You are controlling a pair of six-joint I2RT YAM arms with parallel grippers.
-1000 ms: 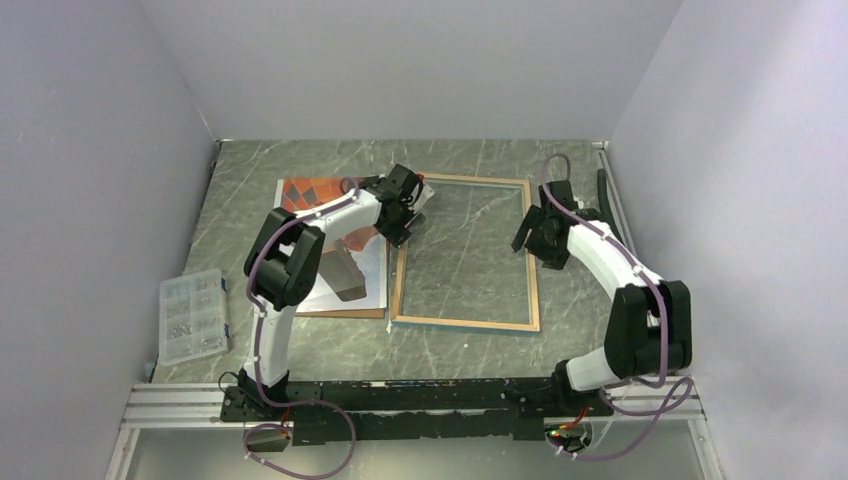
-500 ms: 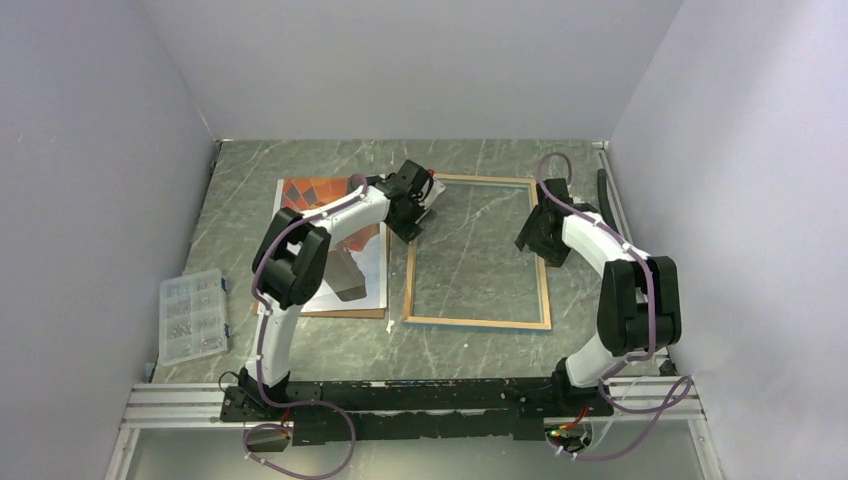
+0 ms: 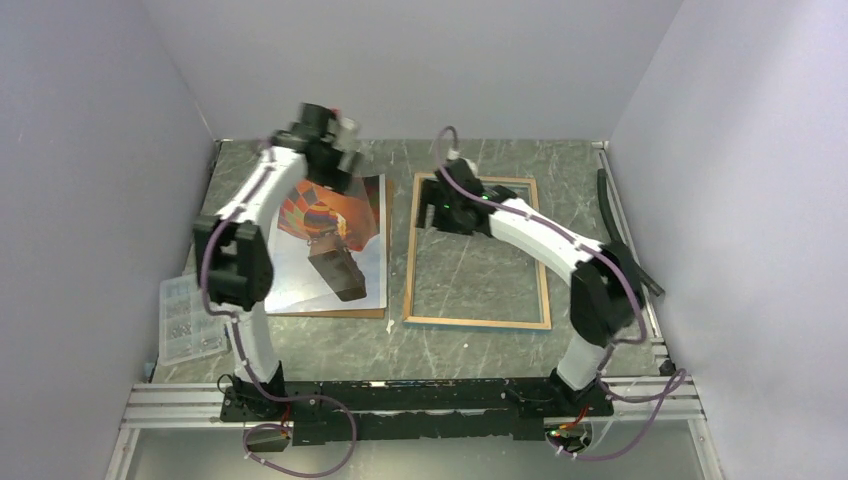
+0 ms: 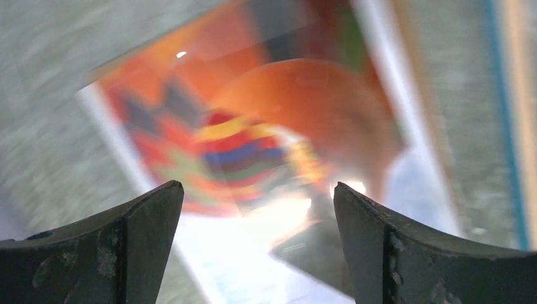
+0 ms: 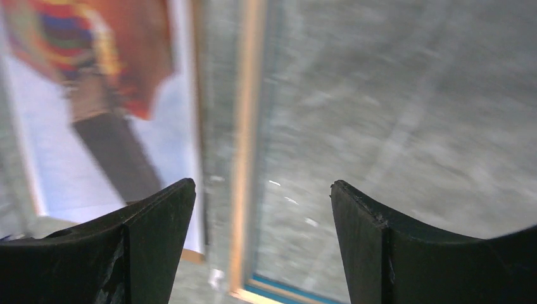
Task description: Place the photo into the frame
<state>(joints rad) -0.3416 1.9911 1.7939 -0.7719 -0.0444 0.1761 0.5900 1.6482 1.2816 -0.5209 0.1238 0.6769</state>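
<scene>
both arms have swung to new places since half a second ago: the left gripper (image 4: 254,190), then low at the far left corner of the frame (image 3: 408,280), is now raised over the far end of the photo (image 3: 340,235), and the right gripper (image 5: 261,187) has crossed from the frame's right rail to that same corner. the frame itself seems not to have shifted. the photo lies face up on the brown backing panel (image 3: 330,313), just left of the frame, with a narrow strip of the marbled table (image 3: 470,345) between them. its long axis runs from near to far, parallel to the frame's. both grippers have their fingers apart and hold nothing. the left arm is the nearer one to the photo, which lies below its gripper and extends toward the near side. i judge that this arm should move on to the left, beyond the photo's left side, while the right one moves left to the photo's right edge
</scene>
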